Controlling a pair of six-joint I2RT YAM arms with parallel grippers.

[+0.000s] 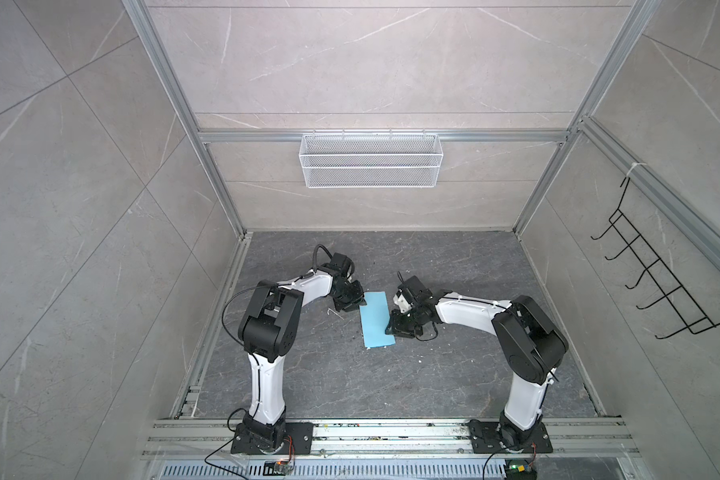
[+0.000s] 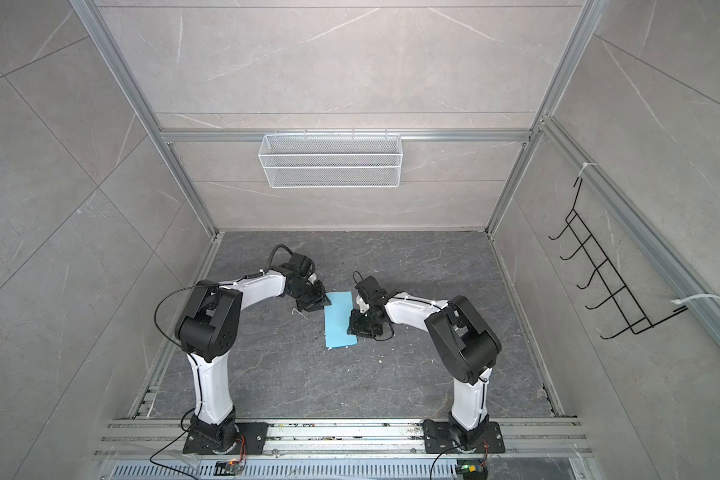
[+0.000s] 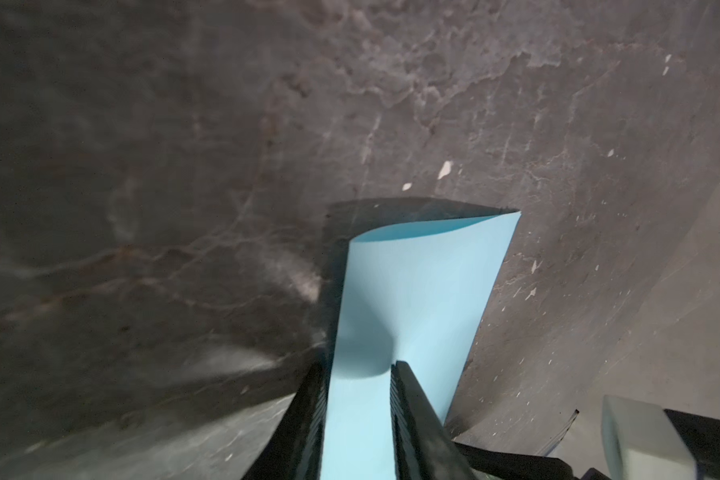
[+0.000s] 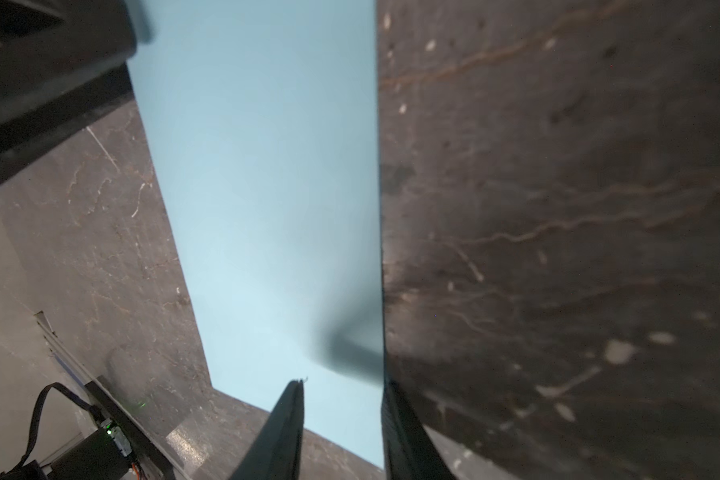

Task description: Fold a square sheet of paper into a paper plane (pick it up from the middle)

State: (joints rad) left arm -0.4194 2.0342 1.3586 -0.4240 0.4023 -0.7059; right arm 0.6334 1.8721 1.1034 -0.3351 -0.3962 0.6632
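We see the square sheet of paper [image 1: 377, 320] lying on the dark, veined, stone-look floor [image 1: 350, 386] between the two arms. It is doubled over, so it shows as a long rectangle: matte, plain light blue, with straight edges. In the left wrist view the upper layer bulges up off the lower one, and the far end of the fold gapes in a soft curve.

The left gripper [image 1: 356, 305] sits at the sheet's far left corner. Its black, ridged fingers [image 3: 412, 415] stand part-way apart astride one long edge, with a strip of blue between them, and they are not clamped on it.

The right gripper [image 1: 391, 328] meets the opposite long edge a little past the middle, toward the near end. Its jaws stand apart too — one finger [image 4: 287, 424] over the paper, the other at the very edge — and they grasp nothing.

Small white flecks [image 3: 444, 169] dot the floor. On the pale marbled back wall [image 1: 371, 62] a white wire-mesh basket [image 1: 371, 154] hangs from a grooved aluminium rail [image 1: 267, 136].
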